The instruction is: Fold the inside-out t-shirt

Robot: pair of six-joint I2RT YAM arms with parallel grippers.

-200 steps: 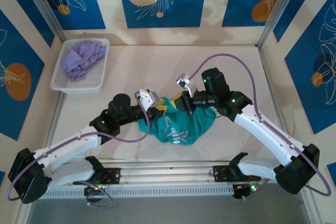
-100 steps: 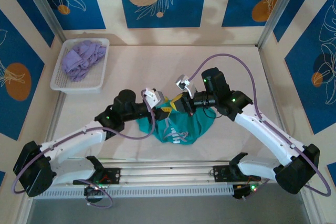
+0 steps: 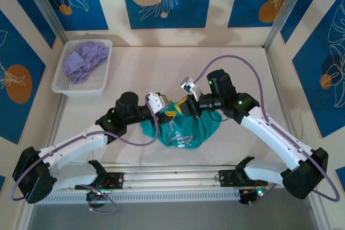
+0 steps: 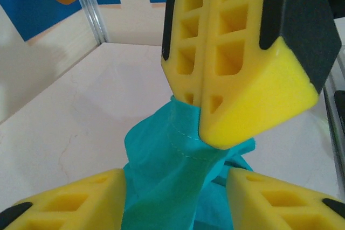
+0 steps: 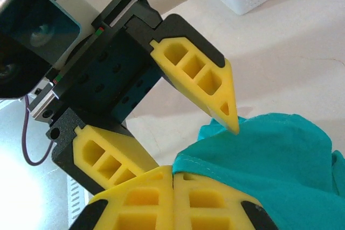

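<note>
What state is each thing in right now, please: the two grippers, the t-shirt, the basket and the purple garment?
Left gripper: open, with teal fabric between its fingers.
Right gripper: shut on the hem of the t-shirt.
T-shirt: bunched up, not folded, one edge lifted off the table.
Basket: upright, holding the purple garment.
Purple garment: crumpled inside the basket.
</note>
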